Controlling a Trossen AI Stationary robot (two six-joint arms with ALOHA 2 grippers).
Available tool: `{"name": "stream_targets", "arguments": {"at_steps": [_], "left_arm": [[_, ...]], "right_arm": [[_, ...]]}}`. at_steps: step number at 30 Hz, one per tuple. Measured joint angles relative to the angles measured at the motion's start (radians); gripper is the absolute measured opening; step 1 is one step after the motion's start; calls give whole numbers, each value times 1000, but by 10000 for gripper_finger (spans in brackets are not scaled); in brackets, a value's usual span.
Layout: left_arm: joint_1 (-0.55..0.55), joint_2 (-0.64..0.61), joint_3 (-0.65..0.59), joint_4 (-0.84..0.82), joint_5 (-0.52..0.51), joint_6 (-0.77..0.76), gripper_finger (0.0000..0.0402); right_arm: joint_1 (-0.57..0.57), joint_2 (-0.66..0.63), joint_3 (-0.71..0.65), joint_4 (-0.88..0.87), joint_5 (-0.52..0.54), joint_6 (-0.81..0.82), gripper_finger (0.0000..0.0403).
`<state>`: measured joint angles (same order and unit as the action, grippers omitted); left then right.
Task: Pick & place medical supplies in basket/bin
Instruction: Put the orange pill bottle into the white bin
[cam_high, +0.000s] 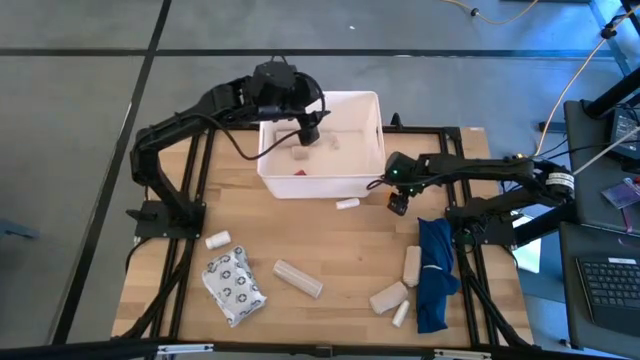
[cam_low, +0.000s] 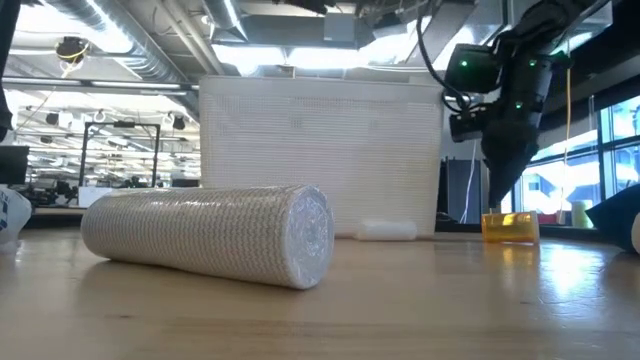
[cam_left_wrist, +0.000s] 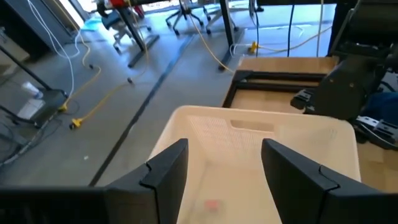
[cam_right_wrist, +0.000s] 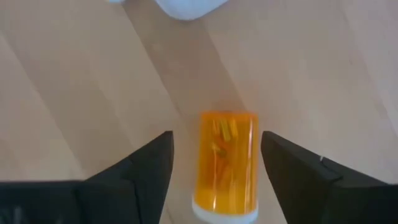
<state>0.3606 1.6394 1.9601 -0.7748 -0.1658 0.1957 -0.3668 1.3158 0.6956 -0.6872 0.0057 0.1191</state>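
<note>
- The small orange translucent plastic pill bottle (cam_right_wrist: 226, 163) lies on its side on the table, just beside the front right corner of the white rectangular plastic tub (cam_high: 372, 110). It looks light and rigid, with a smooth round wall that is likely slippery and free to roll.
- The right end effector (cam_right_wrist: 216, 177) hangs over the bottle with its fingers spread wide, one on each side of the body and neither touching. Closing across the middle of the barrel, square to its axis, seems the safest hold; a skewed pinch could squirt it out.
- The left end effector (cam_left_wrist: 224, 180) hovers above the tub, fingers apart and empty.
- Other supplies lie well apart: a ribbed beige gauze roll (cam_high: 298, 278), a crinkly grey packet with dark rings (cam_high: 233, 285) and a small white tube (cam_high: 347, 204); these look soft or light.
- The table (cam_high: 330, 250) is smooth pale wood, flat and hard, offering little grip against rolling.
- Beyond lies a bright open workshop with a grey floor, cables and office chairs.
</note>
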Motion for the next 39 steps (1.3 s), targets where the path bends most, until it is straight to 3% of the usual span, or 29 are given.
{"name": "stream_targets", "arguments": {"at_steps": [8,21,39], "left_arm": [[0,0,-6,-39,0,-3,196],[0,0,-6,-41,0,-2,196],[0,0,-6,-42,3,-2,196]], "right_arm": [[0,3,-1,5,-7,-24,243],[0,-105,-7,-54,-1,7,243],[0,106,-8,-25,0,30,238]]}}
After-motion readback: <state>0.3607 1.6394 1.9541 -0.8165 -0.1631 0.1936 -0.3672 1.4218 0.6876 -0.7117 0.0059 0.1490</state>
